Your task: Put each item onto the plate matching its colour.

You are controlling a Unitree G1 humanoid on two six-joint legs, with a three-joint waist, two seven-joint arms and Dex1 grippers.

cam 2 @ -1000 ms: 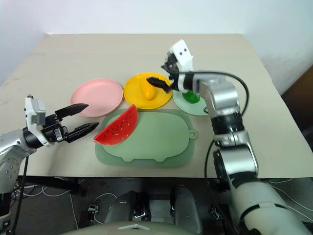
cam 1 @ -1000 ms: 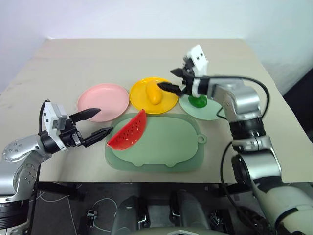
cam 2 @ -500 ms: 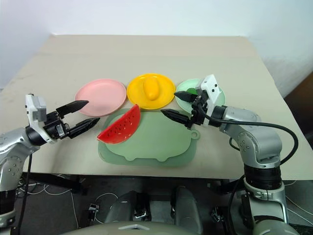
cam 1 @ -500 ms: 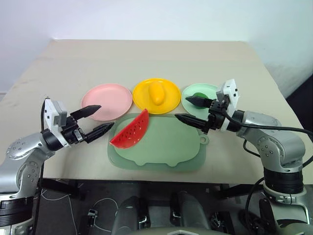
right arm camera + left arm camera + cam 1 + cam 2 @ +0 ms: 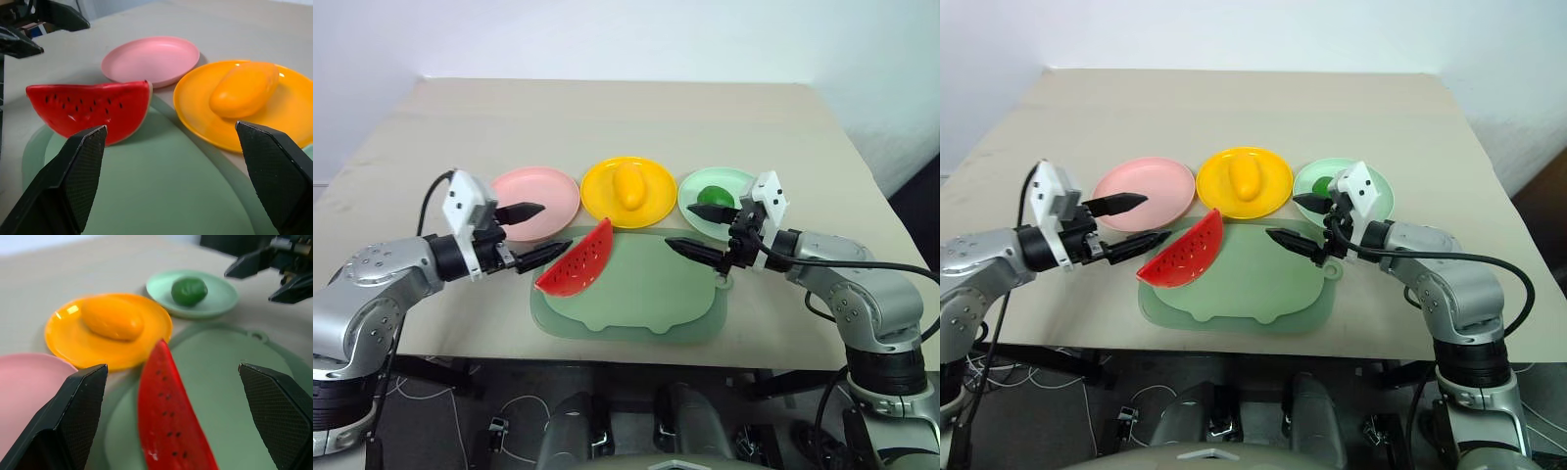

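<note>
Beige tabletop (image 5: 607,117) carries 3 round plates in a row, with a large pale green tray (image 5: 646,294) just in front of them. From the yellow plate (image 5: 628,193) in the middle, the pink plate (image 5: 536,190) lies at 9 o'clock and the mint green plate (image 5: 716,191) at 3 o'clock. The yellow mango (image 5: 627,184) rests on the yellow plate, and the dark green fruit (image 5: 712,195) sits on the mint one. The pink plate is bare.

The watermelon wedge (image 5: 576,262) stands on the tray's left end, rind toward the table edge, its tip close to the yellow plate's rim.

My left gripper (image 5: 536,233) hangs at 9 o'clock from the wedge, just beside it, its 2 fingers spread wide with nothing between them; one fingertip (image 5: 530,210) reaches over the pink plate's near rim. In the left wrist view the wedge lies between and ahead of the fingers.

My right gripper (image 5: 687,227) hovers at 3 o'clock from the wedge, well apart, over the tray's right end, fingers likewise spread and empty.
</note>
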